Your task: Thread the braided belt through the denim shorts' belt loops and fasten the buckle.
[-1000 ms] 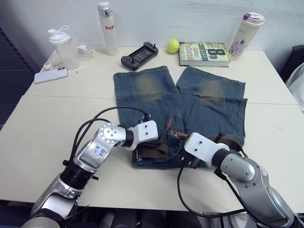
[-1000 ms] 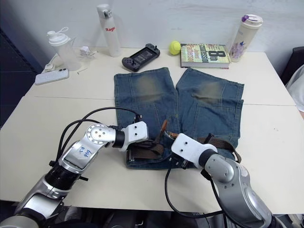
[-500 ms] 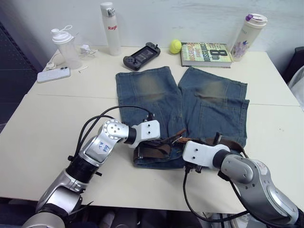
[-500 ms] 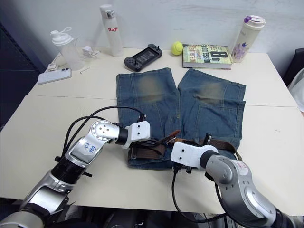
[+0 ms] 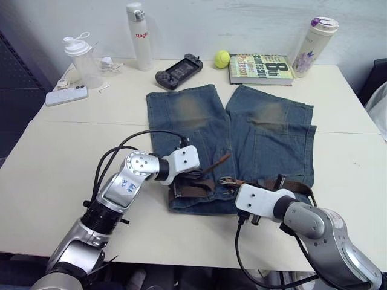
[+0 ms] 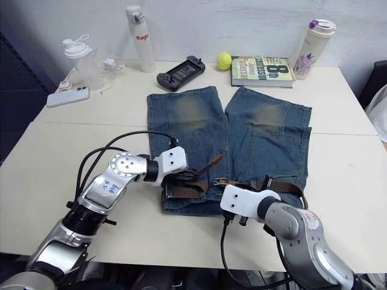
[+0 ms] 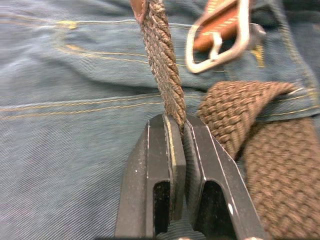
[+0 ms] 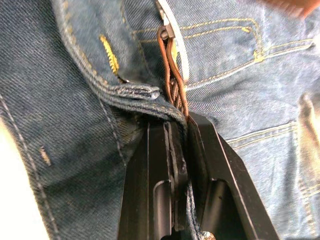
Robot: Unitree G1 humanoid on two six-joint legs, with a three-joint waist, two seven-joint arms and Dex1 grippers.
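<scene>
The denim shorts lie flat mid-table, waistband toward me. The braided belt runs along the waistband, passing under a belt loop on the right side. My left gripper is shut on the belt's free end, which rises from the fingers toward the buckle. The silver buckle lies at the fly, between both grippers. My right gripper is shut on the belt's buckle end, at the waistband's folded edge. In the head views its white wrist covers the fingers.
Along the far edge stand a shaker cup, a phone, a white bottle, a game controller, a tennis ball, a book and a tumbler. Bare tabletop lies left and right of the shorts.
My right gripper has drawn back toward the table's near edge, so the buckle shows between the grippers. The left gripper still holds the belt end, now slanting toward the buckle.
</scene>
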